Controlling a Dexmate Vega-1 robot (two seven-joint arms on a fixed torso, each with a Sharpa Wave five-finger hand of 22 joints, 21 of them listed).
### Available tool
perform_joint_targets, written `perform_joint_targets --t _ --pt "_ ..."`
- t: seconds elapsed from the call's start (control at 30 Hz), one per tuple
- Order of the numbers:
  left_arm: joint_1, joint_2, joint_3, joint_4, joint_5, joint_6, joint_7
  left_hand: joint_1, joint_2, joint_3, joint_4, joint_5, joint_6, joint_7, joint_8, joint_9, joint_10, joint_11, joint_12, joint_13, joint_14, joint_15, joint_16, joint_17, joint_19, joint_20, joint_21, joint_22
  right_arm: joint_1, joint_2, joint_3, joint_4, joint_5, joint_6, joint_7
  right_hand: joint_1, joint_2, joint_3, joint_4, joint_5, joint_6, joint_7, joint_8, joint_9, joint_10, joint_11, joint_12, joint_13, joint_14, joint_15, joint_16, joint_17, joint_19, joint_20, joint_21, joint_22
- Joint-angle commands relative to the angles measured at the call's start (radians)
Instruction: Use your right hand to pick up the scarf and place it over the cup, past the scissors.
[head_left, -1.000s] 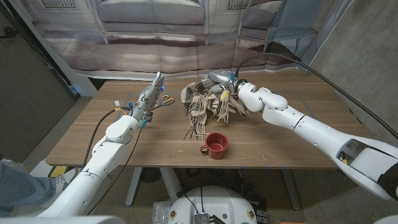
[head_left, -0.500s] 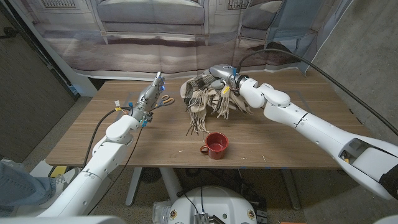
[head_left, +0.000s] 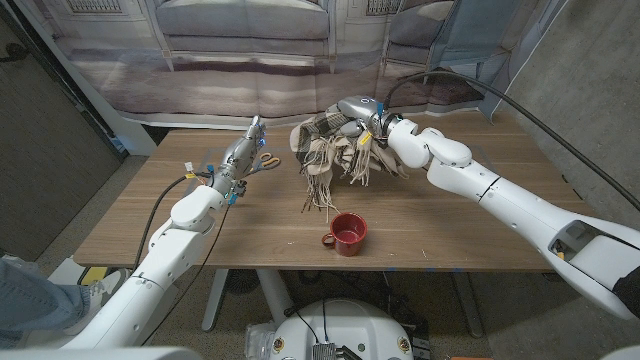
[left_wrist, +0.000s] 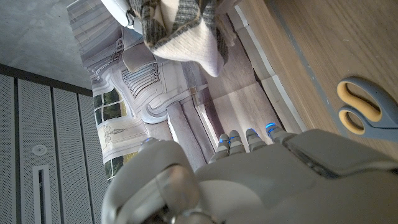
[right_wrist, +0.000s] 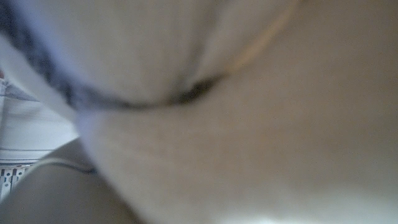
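Since a second ago scarf lifted higher; fringe barely grazes bench. Red cup nearest, uncovered. Right robot hand clamped on bunched scarf for carrying. Left robot hand idle, fingers straight, beside scissors.

Right hand has lifted the scarf higher, nearly straight up. Less fabric lies on the wood now; fringe hangs just behind the cup.

One scarf (plaid, fringed), one red cup, one pair of scissors, all at one desk.
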Motion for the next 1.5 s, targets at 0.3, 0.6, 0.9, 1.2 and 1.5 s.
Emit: perform_joint_targets --t 0.3,0.6,0.9,1.2,1.5 --pt "-0.023 -0.003 0.002 0.023 -0.002 -0.003 -0.013 0.008 0.004 -0.009 -0.003 0.005 0.006 0.000 0.001 0.006 0.000 -0.002 -0.001 0.002 -0.002 0.003 -0.004 0.002 -0.046 0.007 0.000 0.002 -0.003 -0.009 0.054 -0.034 0.046 0.010 0.016 0.155 0.144 0.009 0.002 0.004 0.010 0.001 -0.002 0.007 0.010 -0.006 -0.007 0.016 0.010 -0.126 0.003 0.012 -0.009 -0.098 0.026 0.006" --pt "-0.021 0.000 0.000 0.016 0.000 0.012 -0.007 0.009 0.005 -0.010 -0.003 0.005 0.001 -0.002 -0.002 0.006 0.000 -0.001 0.000 0.002 -0.002 0.003 -0.004 0.002 -0.046 0.007 0.000 0.002 -0.016 -0.012 0.070 -0.038 0.073 0.021 0.009 0.154 0.144 0.011 0.004 0.004 0.010 -0.001 -0.003 0.012 0.010 -0.003 -0.011 0.023 0.010 -0.125 0.000 0.017 -0.019 -0.098 0.038 0.008" --pt "-0.027 -0.004 0.002 0.024 -0.002 0.010 -0.013 0.010 0.006 -0.011 -0.002 0.005 0.001 -0.002 -0.002 0.006 0.001 0.000 0.000 0.002 -0.001 0.003 -0.004 0.002 -0.046 0.007 0.000 0.002 -0.022 -0.028 0.085 -0.049 0.089 0.069 -0.006 0.157 0.145 0.014 0.004 0.004 0.011 0.000 -0.004 0.014 0.016 -0.008 -0.013 0.030 0.012 -0.126 -0.001 0.021 -0.028 -0.098 0.049 0.009" --pt "-0.032 -0.009 0.004 0.033 0.000 0.001 -0.016 0.011 0.006 -0.012 -0.002 0.005 -0.001 -0.002 -0.002 0.006 0.000 0.000 -0.001 0.002 -0.002 0.002 -0.004 0.002 -0.046 0.008 0.000 0.003 -0.046 -0.044 0.105 -0.095 0.079 0.079 -0.013 0.163 0.144 0.018 0.002 0.003 0.016 0.002 -0.006 0.014 0.021 -0.007 -0.015 0.037 0.019 -0.127 0.000 0.027 -0.035 -0.097 0.063 0.011" --pt "-0.029 -0.007 -0.001 0.031 0.001 0.004 -0.010 0.012 0.007 -0.013 -0.002 0.005 -0.001 -0.003 -0.002 0.006 0.001 -0.001 -0.001 0.002 -0.002 0.002 -0.004 0.002 -0.045 0.007 0.000 0.003 -0.057 -0.048 0.119 -0.113 0.081 0.099 -0.009 0.165 0.144 0.020 0.002 0.003 0.017 0.002 -0.008 0.018 0.025 -0.005 -0.019 0.046 0.024 -0.127 -0.001 0.031 -0.043 -0.097 0.080 0.013"
